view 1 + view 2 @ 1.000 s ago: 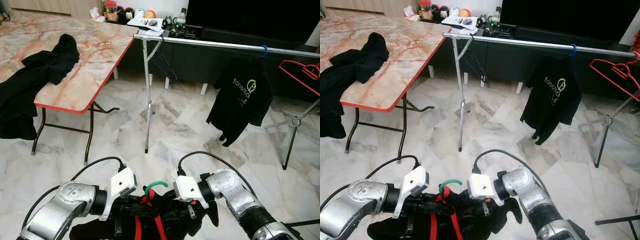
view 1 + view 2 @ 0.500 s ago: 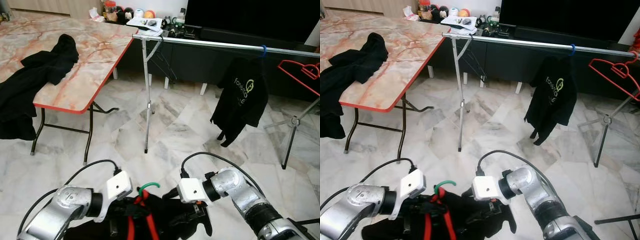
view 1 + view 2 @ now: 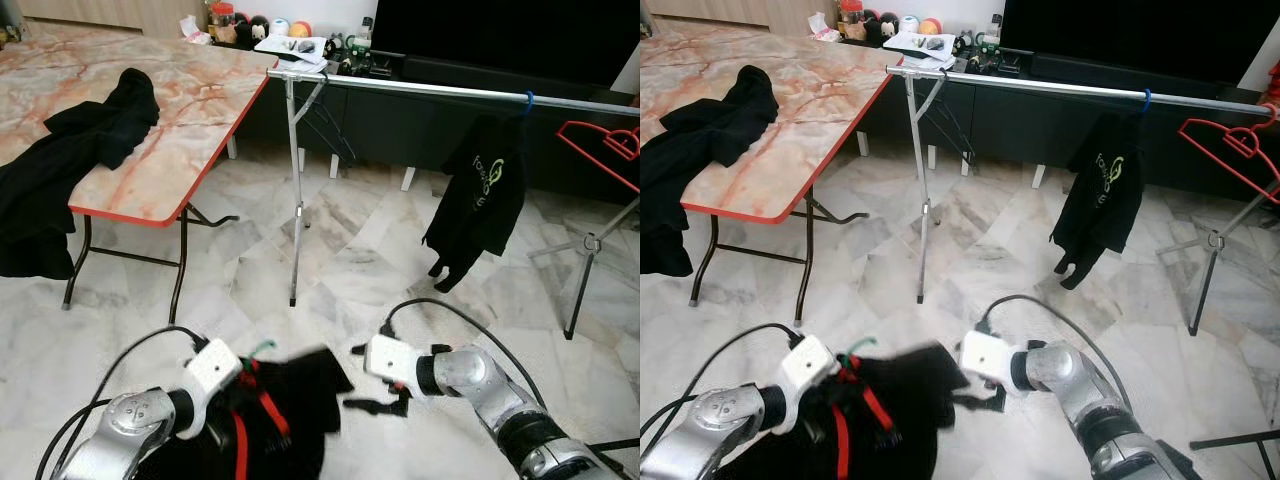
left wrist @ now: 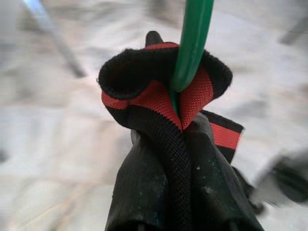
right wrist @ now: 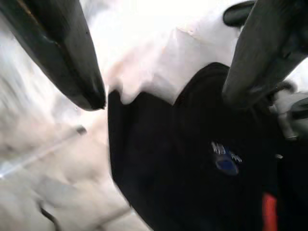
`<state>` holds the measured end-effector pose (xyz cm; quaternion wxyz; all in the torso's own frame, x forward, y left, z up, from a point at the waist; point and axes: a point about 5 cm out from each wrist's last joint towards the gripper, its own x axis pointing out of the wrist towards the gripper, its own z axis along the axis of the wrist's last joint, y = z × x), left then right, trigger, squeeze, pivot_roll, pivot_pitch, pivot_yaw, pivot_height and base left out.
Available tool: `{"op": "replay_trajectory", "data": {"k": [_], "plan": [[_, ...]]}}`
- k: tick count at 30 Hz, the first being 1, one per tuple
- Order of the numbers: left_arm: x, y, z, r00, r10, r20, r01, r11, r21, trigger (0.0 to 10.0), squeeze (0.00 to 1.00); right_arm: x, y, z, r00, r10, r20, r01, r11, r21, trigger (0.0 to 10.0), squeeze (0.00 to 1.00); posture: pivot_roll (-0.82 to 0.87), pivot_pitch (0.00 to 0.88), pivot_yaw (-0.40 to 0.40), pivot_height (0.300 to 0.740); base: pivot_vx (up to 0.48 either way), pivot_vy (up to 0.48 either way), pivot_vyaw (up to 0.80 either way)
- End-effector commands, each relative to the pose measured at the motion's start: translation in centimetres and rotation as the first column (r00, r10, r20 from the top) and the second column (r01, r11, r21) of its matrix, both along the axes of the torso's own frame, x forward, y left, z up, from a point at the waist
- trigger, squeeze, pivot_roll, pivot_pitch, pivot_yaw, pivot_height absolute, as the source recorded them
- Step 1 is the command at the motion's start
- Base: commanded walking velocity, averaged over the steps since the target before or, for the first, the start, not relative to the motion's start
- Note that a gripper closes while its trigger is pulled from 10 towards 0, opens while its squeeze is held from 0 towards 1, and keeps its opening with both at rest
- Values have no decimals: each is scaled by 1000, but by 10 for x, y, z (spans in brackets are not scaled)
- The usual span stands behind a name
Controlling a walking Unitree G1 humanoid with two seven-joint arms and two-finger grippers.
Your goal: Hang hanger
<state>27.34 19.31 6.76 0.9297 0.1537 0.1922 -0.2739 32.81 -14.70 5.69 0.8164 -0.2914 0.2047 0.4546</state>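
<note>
Marble floor (image 3: 330,270) spreads below a black garment with red straps (image 3: 275,405) on a green hanger (image 4: 190,43). Left gripper (image 4: 178,192) pinches its collar at the hook. Right gripper (image 5: 163,62) hangs released just beside the cloth.

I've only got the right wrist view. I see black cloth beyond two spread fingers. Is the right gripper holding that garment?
Observer: No. The right gripper is open and holding nothing, at the right edge of the black garment.
Operator: Then what's holding it?
Observer: The left gripper is shut on the garment at its red-striped collar, where the green hanger hook comes out.
Operator: Where's the rail?
Observer: The silver rail runs across the room ahead, with a black T-shirt hanging on it right of the middle.
</note>
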Motion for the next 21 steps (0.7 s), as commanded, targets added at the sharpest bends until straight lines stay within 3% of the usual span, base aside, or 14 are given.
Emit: {"op": "replay_trajectory", "data": {"k": [1, 3, 4, 7, 9, 10, 16, 21], "plan": [[5, 7, 2, 990, 123, 74, -123, 992, -11, 10000, 0, -6, -11, -19, 958, -281, -52, 285, 953, 102, 10000, 0, 83, 123, -69, 740, 0, 0, 0], [5, 8, -2, 977, 190, 96, -188, 982, -26, 10000, 0, -19, -16, -40, 885, -449, -122, 464, 873, 150, 10000, 0, 87, 123, -66, 740, 0, 0, 0], [5, 8, -2, 977, 190, 96, -188, 982, -26, 10000, 0, -19, -16, -40, 885, -449, -122, 464, 873, 150, 10000, 0, 87, 123, -66, 740, 0, 0, 0], [2, 6, -2, 960, 244, 136, -236, 969, -72, 10000, 0, -53, -26, -78, 755, -612, -237, 643, 761, 84, 10000, 0, 83, 118, -66, 740, 0, 0, 0], [-1, 10, -4, 935, 309, 175, -298, 951, -87, 10000, 0, -86, -36, -104, 591, -737, -327, 785, 620, 21, 10000, 0, 82, 110, -65, 740, 0, 0, 0], [-1, 10, -4, 935, 309, 175, -298, 951, -87, 10000, 0, -86, -36, -104, 591, -737, -327, 785, 620, 21, 10000, 0, 82, 110, -65, 740, 0, 0, 0], [-10, 11, -3, 900, 380, 215, -355, 924, -145, 10000, 0, -133, -43, -134, 388, -822, -416, 885, 459, -80, 10000, 0, 69, 70, -54, 740, 0, 0, 0], [-12, 5, -8, 918, 341, 204, -322, 939, -118, 10000, 0, -144, -40, -140, 347, -847, -402, 899, 423, -114, 10000, 0, 57, 56, -40, 740, 0, 0, 0]]}}
